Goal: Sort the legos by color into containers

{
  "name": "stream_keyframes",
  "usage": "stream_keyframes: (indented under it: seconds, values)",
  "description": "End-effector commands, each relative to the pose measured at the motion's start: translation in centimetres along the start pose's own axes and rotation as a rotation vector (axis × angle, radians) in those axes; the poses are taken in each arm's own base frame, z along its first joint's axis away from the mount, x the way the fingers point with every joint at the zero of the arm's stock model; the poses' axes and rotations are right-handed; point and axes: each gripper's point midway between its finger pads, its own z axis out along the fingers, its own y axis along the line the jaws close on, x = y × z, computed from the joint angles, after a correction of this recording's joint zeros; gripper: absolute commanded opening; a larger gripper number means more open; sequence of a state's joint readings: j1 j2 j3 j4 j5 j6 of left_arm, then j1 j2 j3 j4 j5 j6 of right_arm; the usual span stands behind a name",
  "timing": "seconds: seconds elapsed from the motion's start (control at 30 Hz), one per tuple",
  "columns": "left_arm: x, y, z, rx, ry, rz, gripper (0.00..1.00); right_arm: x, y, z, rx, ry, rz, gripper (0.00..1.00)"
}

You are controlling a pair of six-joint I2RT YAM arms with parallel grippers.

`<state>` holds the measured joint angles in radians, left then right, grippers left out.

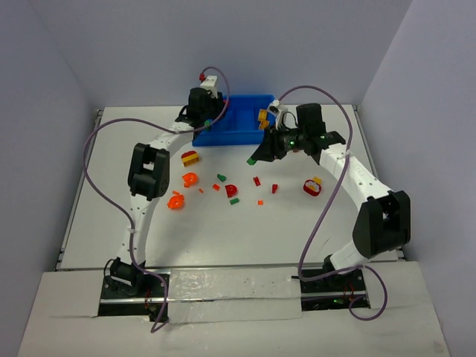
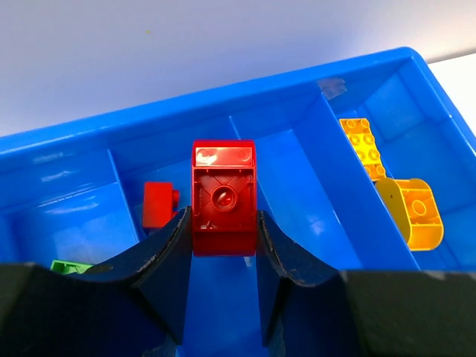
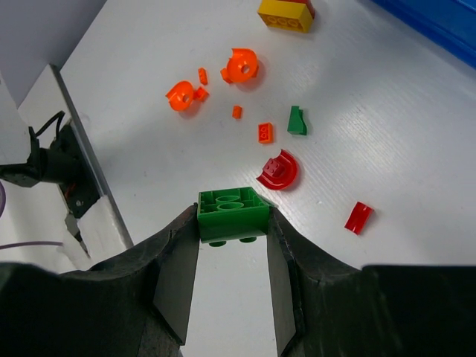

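Showing the blue tray (image 1: 227,138) at the far edge of the table (image 1: 111,186), loose legos (image 1: 231,191) nearer.

Left wrist: left gripper (image 2: 223,227) clamps a glossy red brick (image 2: 223,186); release it clear of the divider (image 2: 235,128), beside the red piece (image 2: 160,204).

Right wrist: right gripper (image 3: 233,223) pinches a blocky green brick (image 3: 233,212) over the table.
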<state>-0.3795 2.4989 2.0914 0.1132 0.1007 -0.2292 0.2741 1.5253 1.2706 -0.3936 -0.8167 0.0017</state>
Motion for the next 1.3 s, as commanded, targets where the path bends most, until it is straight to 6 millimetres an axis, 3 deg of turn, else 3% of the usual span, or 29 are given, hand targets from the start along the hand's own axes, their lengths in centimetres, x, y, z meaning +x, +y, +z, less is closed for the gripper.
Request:
stream_keyframes:
  seconds: [0.0, 0.27, 0.4, 0.43, 0.5, 0.6, 0.67, 0.77, 0.83, 0.87, 0.9, 0.93, 0.97, 1.0, 1.03, 1.13, 1.17, 1.2, 1.23, 1.27]
  values:
    - [-3.9, -0.2, 0.2, -0.017, -0.098, 0.014, 0.32, -3.0, -0.6, -0.5, 0.044, -0.062, -0.055, 0.0]
    - [-4.2, 0.3, 0.1, -0.041, -0.092, 0.016, 0.6, -5.8, -2.5, -0.5, 0.159, -0.15, -0.019, 0.0]
    - [-5.0, -0.7, -0.3, 0.007, -0.094, 0.011, 0.71, -9.1, -3.0, -0.7, 0.202, -0.256, -0.03, 0.0]
    - [-5.5, -1.0, -0.5, 0.023, -0.099, 0.001, 0.78, -9.7, -3.2, -0.8, 0.215, -0.274, -0.019, 0.0]
    - [-6.4, -1.2, -0.7, 0.039, -0.108, -0.015, 0.83, -11.2, -3.5, -0.9, 0.233, -0.321, -0.024, 0.0]
    - [-10.7, -1.3, -2.4, 0.052, -0.178, -0.051, 0.83, -12.9, -4.5, -0.7, 0.284, -0.382, -0.005, 0.0]
    - [-14.8, -0.8, -4.9, 0.074, -0.235, -0.107, 0.86, -14.5, -5.6, 0.0, 0.351, -0.436, 0.021, 0.0]
    - [-20.5, 1.2, -10.1, 0.094, -0.301, -0.152, 0.91, -16.8, -6.8, 1.9, 0.423, -0.492, 0.015, 0.0]
    - [-21.0, 3.4, -12.5, 0.073, -0.295, -0.159, 0.93, -18.1, -7.0, 4.1, 0.432, -0.517, -0.015, 0.0]
    - [-23.4, 3.3, -15.5, 0.068, -0.333, -0.13, 0.95, -18.3, -6.3, 5.7, 0.419, -0.517, -0.027, 0.0]
    - [-23.8, 4.0, -16.8, 0.052, -0.335, -0.122, 0.95, -18.6, -6.1, 6.8, 0.419, -0.522, -0.037, 0.0]
    - [-23.9, 4.7, -18.1, 0.037, -0.333, -0.118, 0.96, -19.0, -6.9, 7.4, 0.436, -0.535, -0.042, 0.0]
    - [-22.7, 6.5, -19.2, 0.004, -0.302, -0.127, 0.97, -19.4, -6.8, 9.5, 0.443, -0.55, -0.063, 0.0]
    - [-23.6, 6.4, -21.6, 0.004, -0.307, -0.121, 0.99, -20.2, -5.7, 10.7, 0.432, -0.57, -0.096, 0.0]
    - [-23.2, 8.0, -22.8, -0.026, -0.286, -0.134, 0.99, -20.7, -5.6, 11.5, 0.431, -0.599, -0.114, 0.0]
    - [-19.2, 11.0, -26.2, -0.075, -0.194, -0.192, 0.99, -21.0, -6.3, 15.2, 0.458, -0.663, -0.137, 0.0]
    - [-19.3, 11.0, -27.6, -0.076, -0.202, -0.197, 0.99, -20.0, -7.4, 17.0, 0.466, -0.657, -0.132, 0.0]
    - [-18.0, 11.9, -27.8, -0.086, -0.179, -0.219, 0.99, -20.9, -6.6, 17.0, 0.45, -0.686, -0.145, 0.0]
    - [-17.3, 12.5, -29.1, -0.096, -0.174, -0.239, 0.99, -20.7, -6.6, 18.7, 0.422, -0.695, -0.165, 0.0]
    - [-17.9, 12.4, -29.8, -0.093, -0.188, -0.234, 0.99, -20.7, -6.4, 19.6, 0.412, -0.695, -0.17, 0.0]
